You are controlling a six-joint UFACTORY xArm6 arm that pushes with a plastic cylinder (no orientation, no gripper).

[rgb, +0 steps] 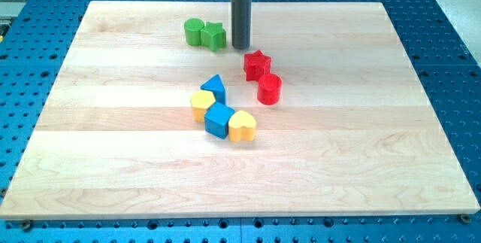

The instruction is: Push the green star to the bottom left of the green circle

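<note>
The green star [214, 36] sits near the view's top, touching the right side of the green circle [195, 31]. My tip [240, 47] is just to the right of the green star, a small gap apart from it. The dark rod rises from there to the view's top edge.
A red star [256, 65] and a red cylinder [269, 89] lie below and right of my tip. A cluster lies mid-board: blue triangle [214, 88], yellow block [201, 104], blue cube [219, 119], yellow heart [242, 126]. The wooden board [113, 160] sits on a blue perforated table.
</note>
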